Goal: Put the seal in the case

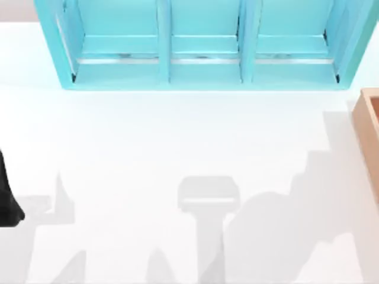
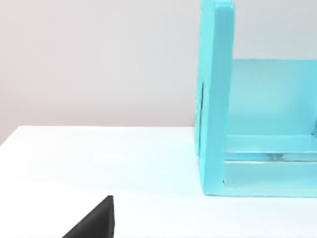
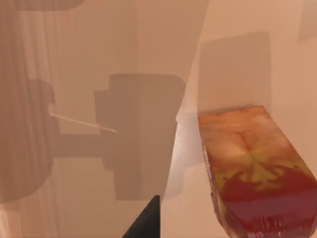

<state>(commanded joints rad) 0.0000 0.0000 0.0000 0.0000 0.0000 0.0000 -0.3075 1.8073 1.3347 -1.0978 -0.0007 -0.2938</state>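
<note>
Tan wood is surrounding the right wrist cam: the case inner wall and floor are taking up the background, w/ blocky shadows lying across them. The seal is sitting on that tan floor inside the case, reddish-brown body w/ the lighter patterned end facing the cam. It is resting just beside the right fingertip, apart from it, w/ bare floor showing between the two. One dark tip is all that is showing of the right fingers, so can't tell if they're open or closed.

In the top view the case is sitting at the table right edge. The teal cabinet is standing along the far side. The left arm is sitting parked at the left edge. The left fingertip is hanging over bare white table, w/ the cabinet well ahead of it; can't tell open or closed there either.
</note>
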